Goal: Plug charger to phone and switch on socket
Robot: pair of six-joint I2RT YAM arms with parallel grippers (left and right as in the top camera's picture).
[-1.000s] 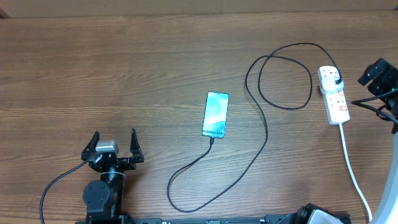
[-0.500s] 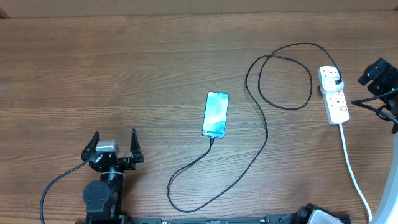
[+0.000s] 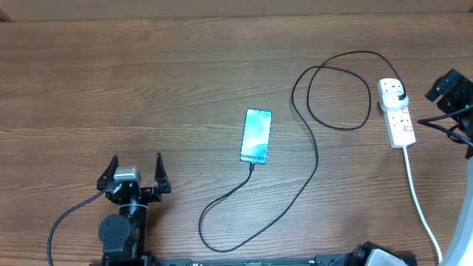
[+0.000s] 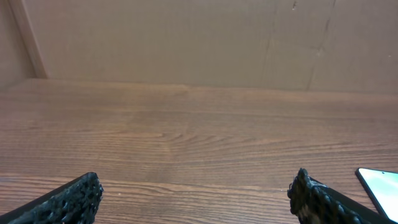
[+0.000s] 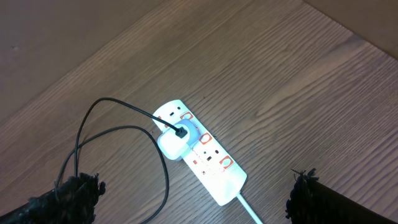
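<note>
Left wrist view cuts off most of the phone (image 4: 380, 186).

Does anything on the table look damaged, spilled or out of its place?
Nothing stands out. The phone lies flat, screen lit; the black cable runs in loose loops from it to the power strip.

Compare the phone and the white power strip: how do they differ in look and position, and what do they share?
The phone has a black frame and glowing blue-teal screen; the power strip is white with red marks. The phone lies mid-table; the power strip lies at the right edge. A thick white cord leaves the power strip; only the thin black cable reaches the phone. Both lie flat on the wooden table.
</note>
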